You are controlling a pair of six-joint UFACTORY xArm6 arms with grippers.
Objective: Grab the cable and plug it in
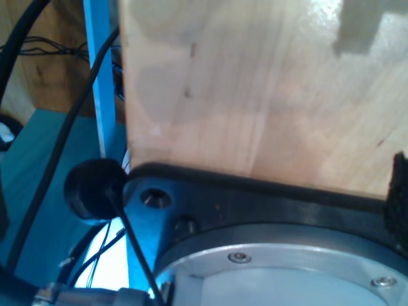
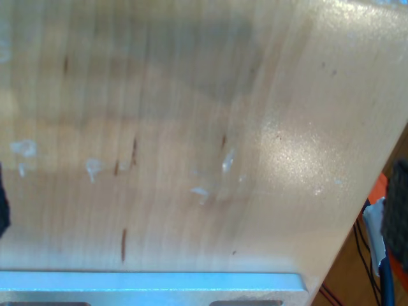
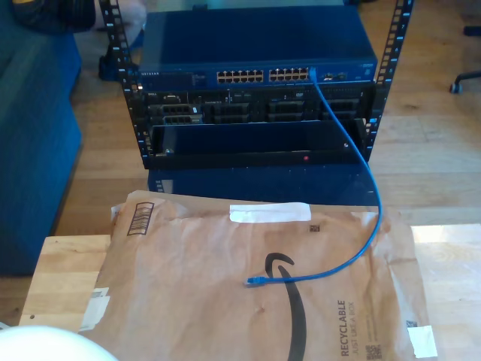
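While far end sits plugged, cable [image 3: 359, 173] free plug [image 3: 253, 281] points exterior view's left

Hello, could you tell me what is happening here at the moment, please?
Nothing is being handled yet. A thin bright blue Ethernet cable has one end plugged into the blue network switch in the black rack. It droops down to a brown paper mailer on the wooden table, where its free plug lies untouched. Both wrist views look at bare wood, and both my grippers stand open.
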